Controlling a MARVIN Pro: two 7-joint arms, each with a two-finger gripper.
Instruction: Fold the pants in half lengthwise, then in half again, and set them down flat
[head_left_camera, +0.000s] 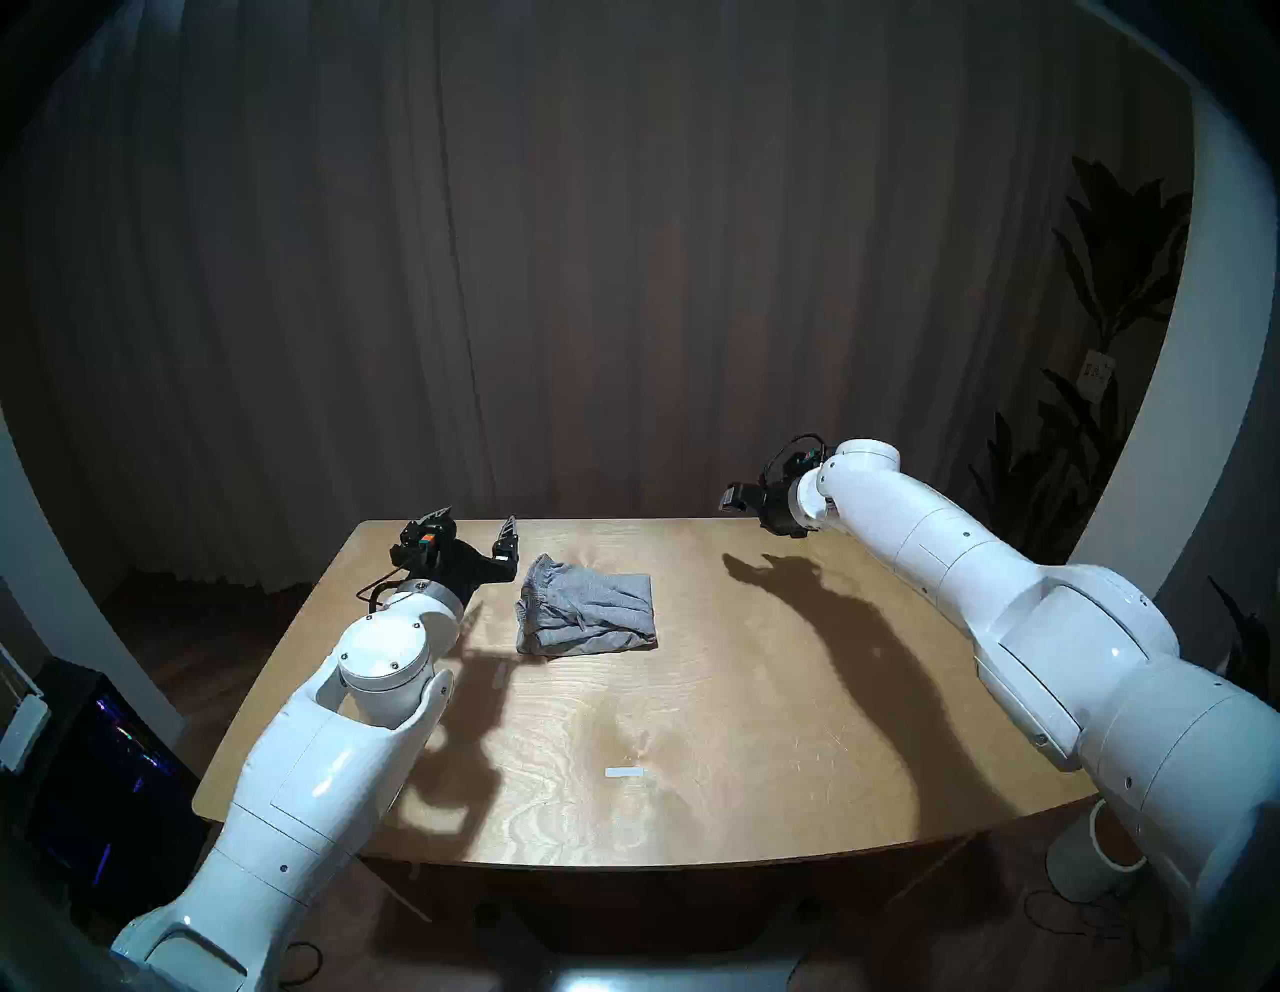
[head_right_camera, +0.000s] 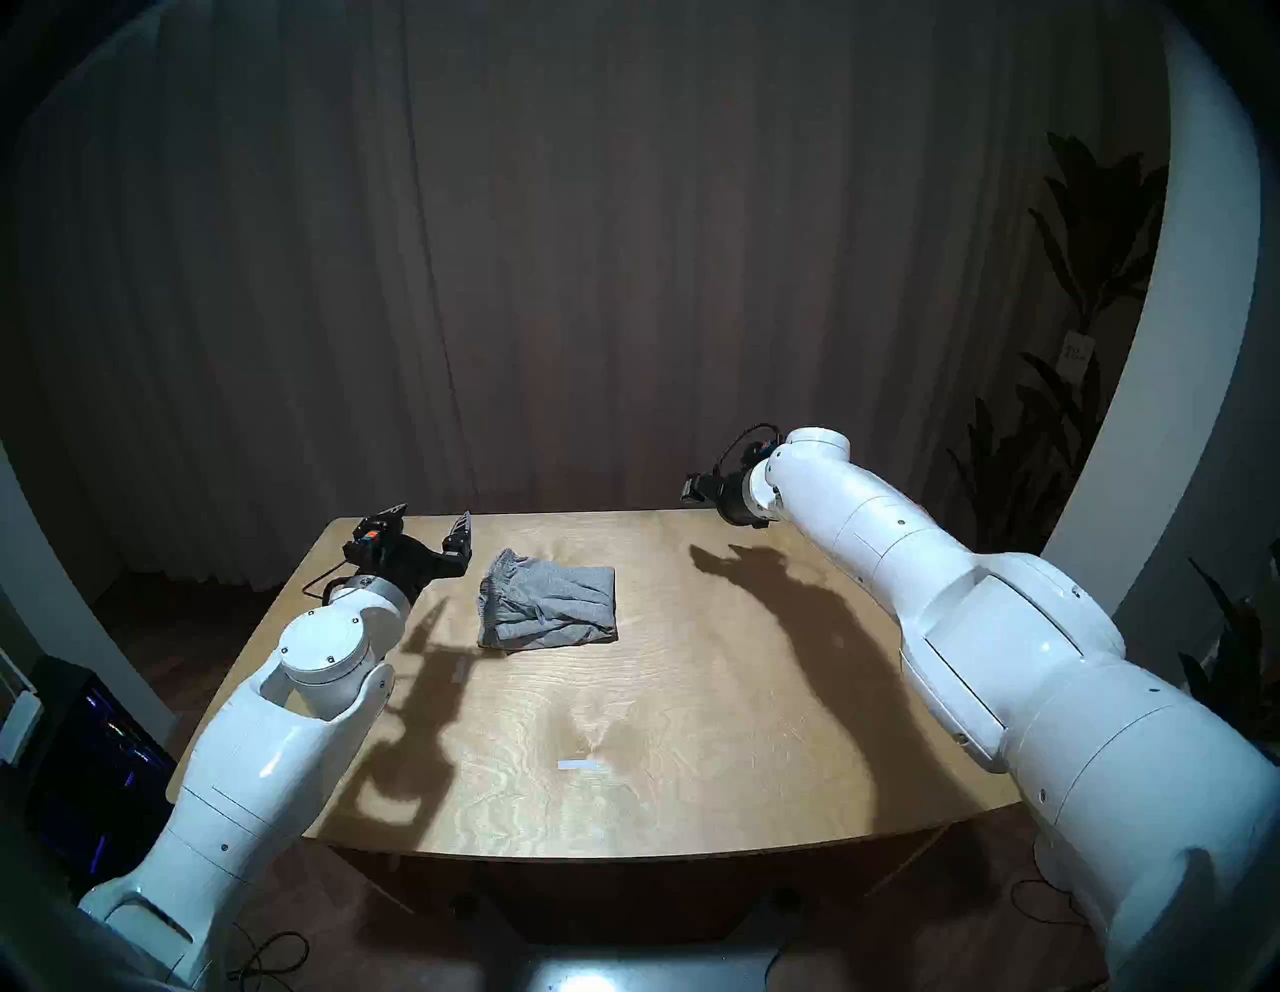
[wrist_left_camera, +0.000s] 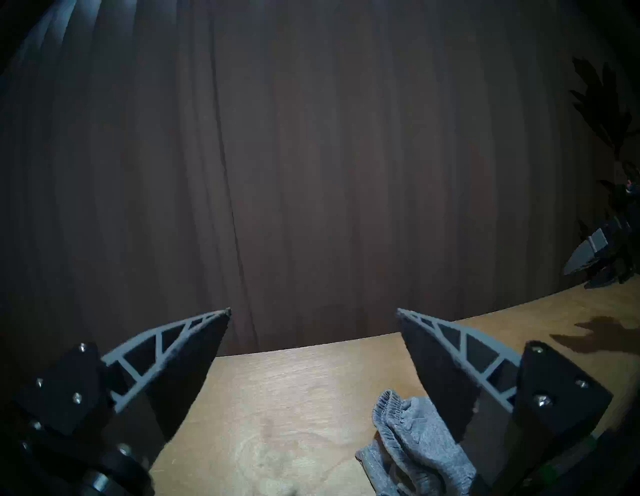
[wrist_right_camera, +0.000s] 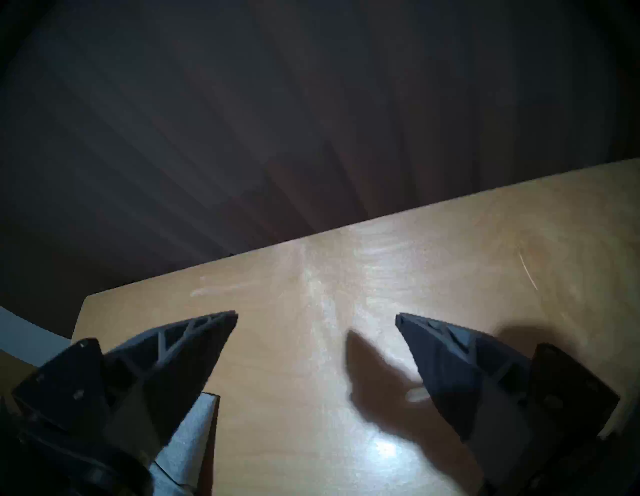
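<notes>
The heather-grey pants (head_left_camera: 587, 613) lie folded into a small rectangle on the far left-centre of the wooden table (head_left_camera: 727, 693), with the gathered waistband towards the left. They also show in the head right view (head_right_camera: 549, 606) and in the left wrist view (wrist_left_camera: 415, 443). My left gripper (head_left_camera: 478, 523) is open and empty, just left of the pants and well above the table, its right finger close beside the waistband (wrist_left_camera: 391, 405). My right gripper (head_left_camera: 735, 497) is open and empty, hovering over the table's far right edge, well apart from the pants; its open jaws show in the right wrist view (wrist_right_camera: 317, 315).
A small white tape strip (head_left_camera: 623, 772) lies on the table near the front. Dark curtains (head_left_camera: 623, 277) hang behind the table's far edge. A plant (head_left_camera: 1108, 312) stands at the right, a white cylinder (head_left_camera: 1101, 859) on the floor front right, a dark lit case (head_left_camera: 104, 755) at the left.
</notes>
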